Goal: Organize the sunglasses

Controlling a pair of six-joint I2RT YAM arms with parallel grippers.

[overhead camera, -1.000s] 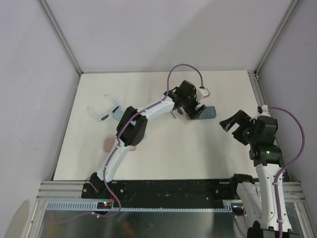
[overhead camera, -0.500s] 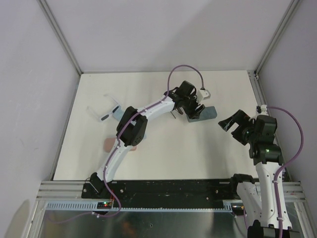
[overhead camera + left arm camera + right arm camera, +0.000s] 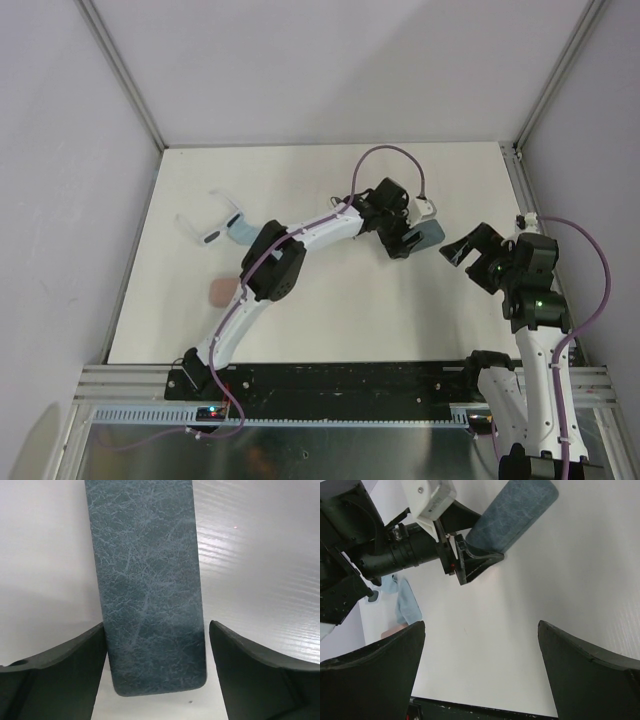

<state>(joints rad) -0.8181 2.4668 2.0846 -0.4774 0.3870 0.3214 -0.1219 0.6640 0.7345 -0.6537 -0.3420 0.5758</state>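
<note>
Right fingers (image 3: 370, 670) wide apart, holding nothing, above the desk (image 3: 350, 320). Left fingers (image 3: 50, 680) apart, straddling the end of the case (image 3: 147, 580), not clamped on it. White sunglasses (image 3: 210, 237) lie far left on the desk, just beside a blue cloth (image 3: 243, 232).

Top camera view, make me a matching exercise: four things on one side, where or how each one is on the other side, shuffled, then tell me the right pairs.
1. grey-blue case
2. white-framed sunglasses
3. pink case
4. right gripper

A. partly hidden under the left arm
B. open, holding nothing, over the table
C. between the fingers of the left gripper
D. at the far left, next to the light blue cloth

Pairs: 1-C, 2-D, 3-A, 4-B.
</note>
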